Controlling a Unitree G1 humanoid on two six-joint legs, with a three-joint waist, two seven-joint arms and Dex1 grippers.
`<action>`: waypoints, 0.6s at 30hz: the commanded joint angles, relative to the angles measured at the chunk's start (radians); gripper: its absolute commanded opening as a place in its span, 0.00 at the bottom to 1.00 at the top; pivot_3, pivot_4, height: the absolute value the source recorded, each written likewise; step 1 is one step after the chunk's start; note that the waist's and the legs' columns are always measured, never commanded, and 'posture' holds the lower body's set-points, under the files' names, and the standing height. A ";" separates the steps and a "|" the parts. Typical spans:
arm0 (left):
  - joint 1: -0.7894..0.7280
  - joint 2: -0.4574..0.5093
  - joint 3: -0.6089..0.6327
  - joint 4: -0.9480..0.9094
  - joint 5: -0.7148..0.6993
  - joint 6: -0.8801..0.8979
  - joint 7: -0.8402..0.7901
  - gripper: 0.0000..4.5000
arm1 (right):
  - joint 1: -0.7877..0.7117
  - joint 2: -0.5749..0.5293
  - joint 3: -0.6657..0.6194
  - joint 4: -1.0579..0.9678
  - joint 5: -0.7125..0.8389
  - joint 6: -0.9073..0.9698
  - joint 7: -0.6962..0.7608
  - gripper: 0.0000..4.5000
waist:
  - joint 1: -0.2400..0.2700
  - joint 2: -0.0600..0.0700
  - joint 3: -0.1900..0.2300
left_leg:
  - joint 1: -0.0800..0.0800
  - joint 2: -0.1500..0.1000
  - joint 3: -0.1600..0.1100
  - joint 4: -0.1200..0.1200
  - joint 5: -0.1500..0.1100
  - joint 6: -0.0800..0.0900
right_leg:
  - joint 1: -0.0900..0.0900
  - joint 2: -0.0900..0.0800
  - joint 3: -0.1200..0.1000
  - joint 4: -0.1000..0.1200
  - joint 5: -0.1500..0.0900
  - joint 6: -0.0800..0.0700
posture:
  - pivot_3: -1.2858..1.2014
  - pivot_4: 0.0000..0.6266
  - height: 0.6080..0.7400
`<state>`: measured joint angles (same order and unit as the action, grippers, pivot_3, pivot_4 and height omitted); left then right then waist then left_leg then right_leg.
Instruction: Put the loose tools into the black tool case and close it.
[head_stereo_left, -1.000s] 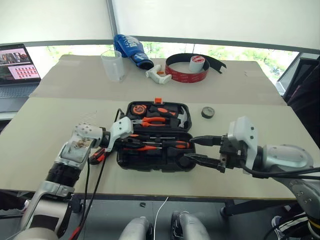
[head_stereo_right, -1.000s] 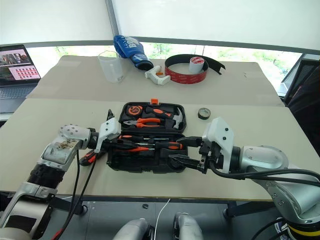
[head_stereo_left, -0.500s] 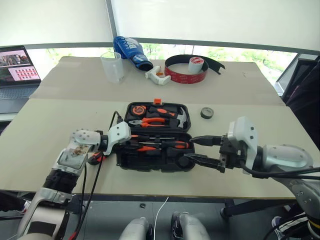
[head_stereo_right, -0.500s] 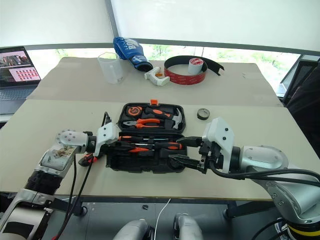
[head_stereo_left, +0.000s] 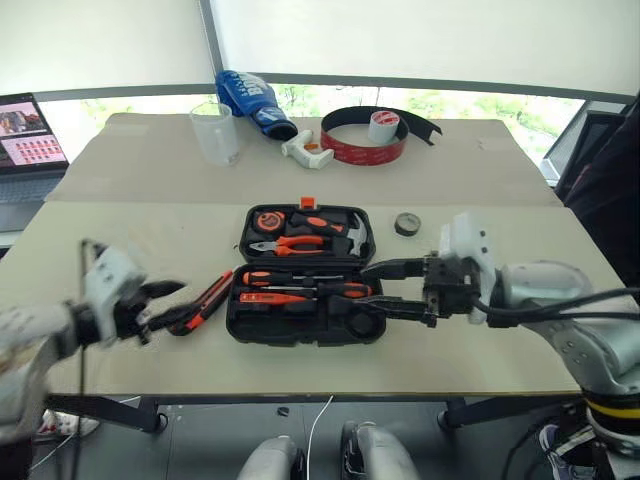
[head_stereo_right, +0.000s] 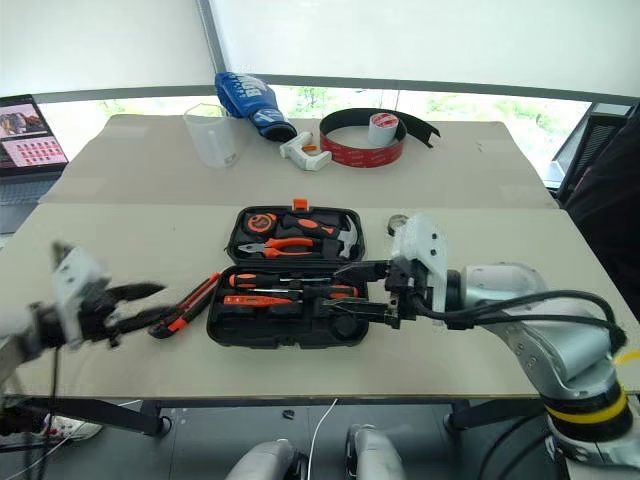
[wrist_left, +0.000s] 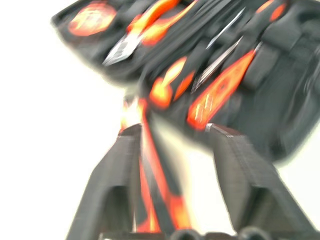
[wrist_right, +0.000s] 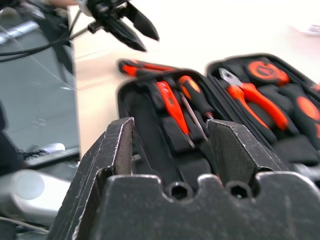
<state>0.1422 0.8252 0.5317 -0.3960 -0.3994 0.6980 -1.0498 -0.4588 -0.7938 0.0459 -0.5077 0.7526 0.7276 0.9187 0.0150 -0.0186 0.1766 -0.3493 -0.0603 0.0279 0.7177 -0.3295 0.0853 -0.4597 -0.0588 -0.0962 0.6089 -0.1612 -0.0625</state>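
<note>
The black tool case (head_stereo_left: 236, 318) lies open at the table's middle. Screwdrivers (head_stereo_left: 300, 287) with orange-black handles rest in slots of its near half. The black-orange utility knife (head_stereo_left: 203, 303) lies on the table just left of the case. My left gripper (head_stereo_left: 176, 304) is open at the knife's near end, and in the left wrist view the knife (wrist_left: 155, 185) runs between the spread fingers (wrist_left: 112, 185) without being clamped. My right gripper (head_stereo_left: 362, 288) stands open over the right end of the near half. The small dark tape roll (head_stereo_left: 406, 224) sits on the table right of the case.
Pliers, a hammer and a tape measure fill the case's far half (head_stereo_left: 305, 228). At the back stand a clear cup (head_stereo_left: 215, 133), a blue boxing glove, a white part (head_stereo_left: 305, 152) and a red-black tape band (head_stereo_left: 365, 150). A laptop (head_stereo_left: 25, 150) is far left.
My left gripper has pulled back to the left, away from the case's near half, and has opened. The right gripper stays open and has barely moved. The camera has shifted slightly.
</note>
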 joint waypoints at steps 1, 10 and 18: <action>0.176 -0.043 0.199 -0.106 -0.011 0.022 0.038 0.91 | -0.052 0.025 0.041 0.048 -0.032 -0.059 0.079 0.73 | 0.004 -0.001 0.000 | 0.000 0.000 0.000 0.000 -0.002 -0.003 | 0.000 0.000 0.000 -0.001 0.000 0.000 | 0.52 0.24 0.92; 0.212 -0.044 0.153 -0.156 -0.037 0.037 0.122 1.00 | -0.092 0.065 0.078 0.102 -0.087 -0.090 0.144 0.73 | 0.040 -0.001 0.000 | 0.001 0.000 0.000 0.001 -0.004 -0.008 | 0.002 -0.001 0.001 0.000 -0.004 0.007 | 0.52 0.24 0.92; -0.150 0.070 -0.258 0.102 0.084 0.036 0.171 1.00 | -0.035 0.044 0.032 0.018 -0.072 -0.051 0.102 0.73 | 0.028 -0.001 0.000 | 0.000 -0.001 0.000 -0.001 -0.004 -0.007 | 0.000 -0.001 0.001 0.001 0.000 0.000 | 0.52 0.24 0.92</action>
<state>0.0555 0.8655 0.3453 -0.3466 -0.3483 0.7268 -0.8889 -0.5016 -0.7407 0.1223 -0.4277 0.6597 0.6656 1.0407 0.0427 -0.0194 0.1763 -0.3490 -0.0613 0.0279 0.7167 -0.3340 0.0781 -0.4595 -0.0597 -0.0957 0.6106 -0.1607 -0.0630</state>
